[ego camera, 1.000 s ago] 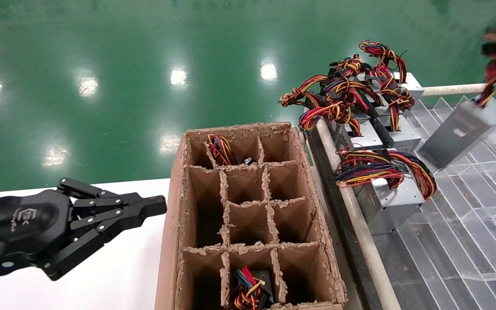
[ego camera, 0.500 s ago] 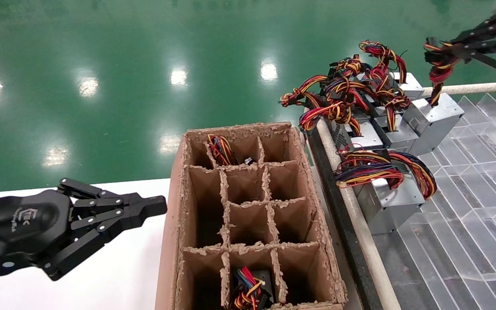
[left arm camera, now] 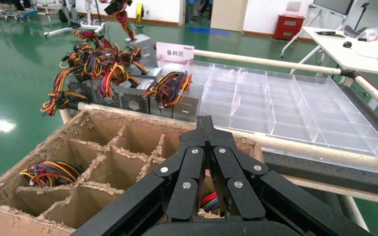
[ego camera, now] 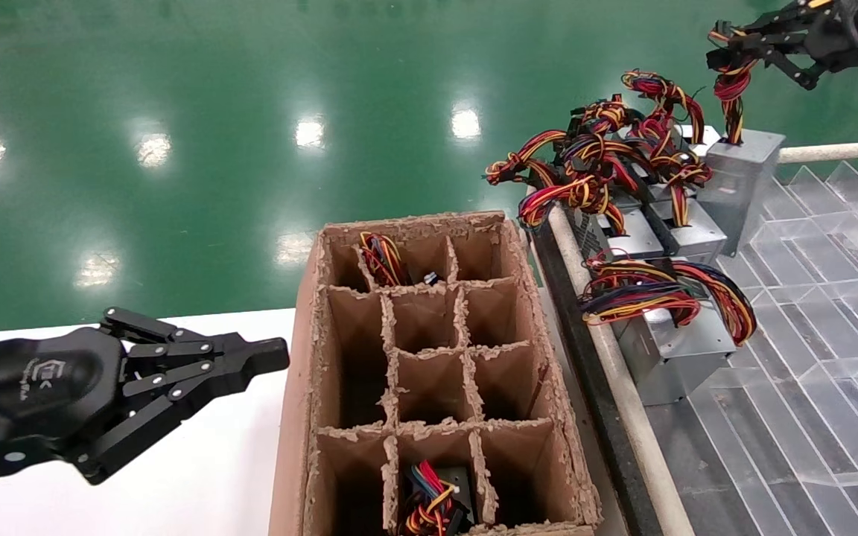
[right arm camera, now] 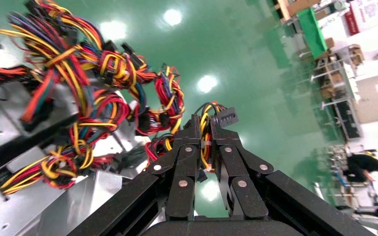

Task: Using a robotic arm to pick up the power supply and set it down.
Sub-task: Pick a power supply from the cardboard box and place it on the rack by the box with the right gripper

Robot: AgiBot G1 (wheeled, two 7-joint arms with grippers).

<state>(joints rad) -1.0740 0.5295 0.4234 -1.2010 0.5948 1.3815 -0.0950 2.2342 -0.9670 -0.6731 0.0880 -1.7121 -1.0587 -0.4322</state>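
Above the clear tray [ego camera: 831, 313], right tool [ego camera: 727, 46] pinches the boxy metal power supply's [ego camera: 742, 179] wire bundle [ego camera: 731, 89].

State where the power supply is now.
In the head view, the power supply hangs far right from the right pincer by its wires, beside the other units.

The right gripper [ego camera: 727, 46] has swung the power supply [ego camera: 740, 179] upright, leftward.

Power supplies [ego camera: 667, 350] right of box [ego camera: 436, 372]
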